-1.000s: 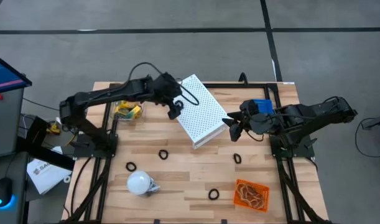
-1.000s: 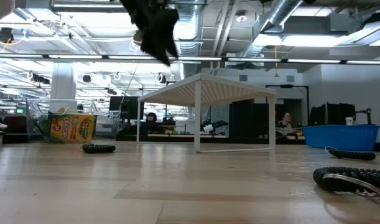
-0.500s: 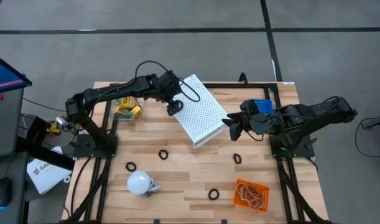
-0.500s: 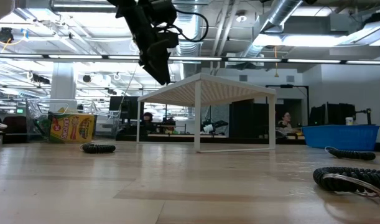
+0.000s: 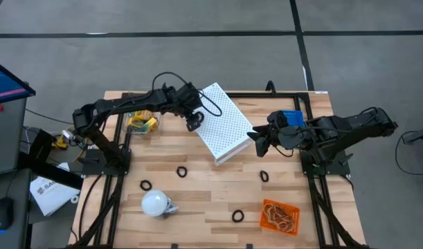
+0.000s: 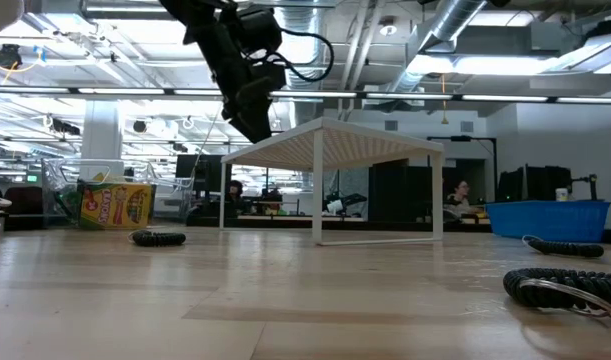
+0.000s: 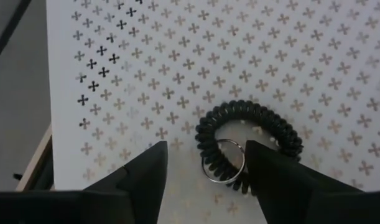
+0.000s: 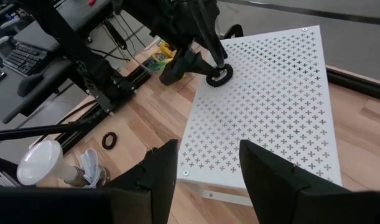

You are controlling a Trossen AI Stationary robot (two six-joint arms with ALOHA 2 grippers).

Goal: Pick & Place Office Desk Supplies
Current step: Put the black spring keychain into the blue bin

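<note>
A black coil ring (image 7: pixel 249 143) with a metal key ring lies flat on top of the white perforated box (image 5: pixel 221 123), near its far left edge. My left gripper (image 7: pixel 205 180) hangs open just above it, pointing steeply down, one finger on each side of the ring's near part; the right wrist view shows the ring (image 8: pixel 217 76) at that gripper's tips. My right gripper (image 8: pixel 205 180) waits open and empty in the air by the box's right corner (image 5: pixel 258 144). A yellow-and-green crayon box (image 5: pixel 142 123) lies at the far left. My left gripper has its open fingers over the near part of the coil ring (image 7: pixel 227 180), coming from above and slanting down. One finger (image 7: pixel 277 174) covers part of the coil. I cannot tell whether it touches. The ring rests flat on the box top.
Black rings lie on the wood (image 5: pixel 181 171), (image 5: pixel 146 185), (image 5: pixel 264 176), (image 5: pixel 237 216). An orange tray of rubber bands (image 5: pixel 279 216) sits near right, a white bulb-like object (image 5: pixel 156 204) near left, a blue bin (image 5: pixel 289 117) far right.
My left gripper has sunk toward the top of the white box, coming down over the coil ring. The box, the ring and my right arm have stayed where they were.
</note>
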